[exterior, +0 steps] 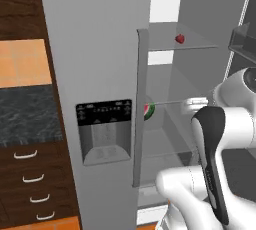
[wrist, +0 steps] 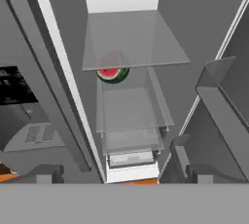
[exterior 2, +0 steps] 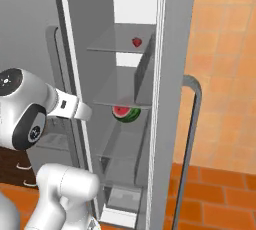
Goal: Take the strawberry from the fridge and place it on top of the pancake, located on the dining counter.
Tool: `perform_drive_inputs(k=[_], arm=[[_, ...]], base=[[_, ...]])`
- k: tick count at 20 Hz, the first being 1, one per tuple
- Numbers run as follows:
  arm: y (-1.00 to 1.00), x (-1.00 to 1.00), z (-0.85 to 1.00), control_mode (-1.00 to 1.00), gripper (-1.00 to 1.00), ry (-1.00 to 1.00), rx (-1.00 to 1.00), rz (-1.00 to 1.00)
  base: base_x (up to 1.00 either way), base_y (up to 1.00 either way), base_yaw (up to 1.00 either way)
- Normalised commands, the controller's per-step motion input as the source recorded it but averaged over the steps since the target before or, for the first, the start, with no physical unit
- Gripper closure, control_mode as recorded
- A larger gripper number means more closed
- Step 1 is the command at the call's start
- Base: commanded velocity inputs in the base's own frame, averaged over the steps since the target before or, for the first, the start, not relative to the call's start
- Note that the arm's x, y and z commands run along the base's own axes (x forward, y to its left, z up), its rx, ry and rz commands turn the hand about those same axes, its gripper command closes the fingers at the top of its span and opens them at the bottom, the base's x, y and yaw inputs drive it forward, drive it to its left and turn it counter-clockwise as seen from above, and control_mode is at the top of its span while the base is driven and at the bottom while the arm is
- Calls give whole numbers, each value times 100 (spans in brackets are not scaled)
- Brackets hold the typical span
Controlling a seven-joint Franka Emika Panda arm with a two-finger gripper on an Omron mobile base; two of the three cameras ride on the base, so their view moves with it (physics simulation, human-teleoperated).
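Orange tile flanks the open fridge (exterior 2: 170,49); your strawberry (exterior 2: 136,42) sits on the upper shelf (exterior 2: 115,44), watermelon slice (exterior 2: 125,113) two shelves lower. Your claw (wrist: 121,174) is spread, empty; aim low and you'll grab melon.

Setting: a rendered home kitchen. Indicators: open grey fridge (exterior: 95,49) with dispenser panel (exterior: 105,130), dark wood drawers (exterior: 32,184), black-speckled countertop (exterior: 27,116), orange tiled wall (exterior 2: 225,64).

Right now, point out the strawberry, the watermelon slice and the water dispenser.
strawberry (exterior: 180,38), left base view, middle of the berry.
watermelon slice (exterior 2: 125,113), right base view, red flesh.
water dispenser (exterior: 104,131), left base view, panel centre.
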Motion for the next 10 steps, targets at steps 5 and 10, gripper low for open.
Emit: perform_drive_inputs(k=[5, 10], arm=[[0, 0, 0, 100, -100, 0, 0, 0], [0, 0, 0, 100, -100, 0, 0, 0]], base=[[72, -54, -1], [81, -14, -1]])
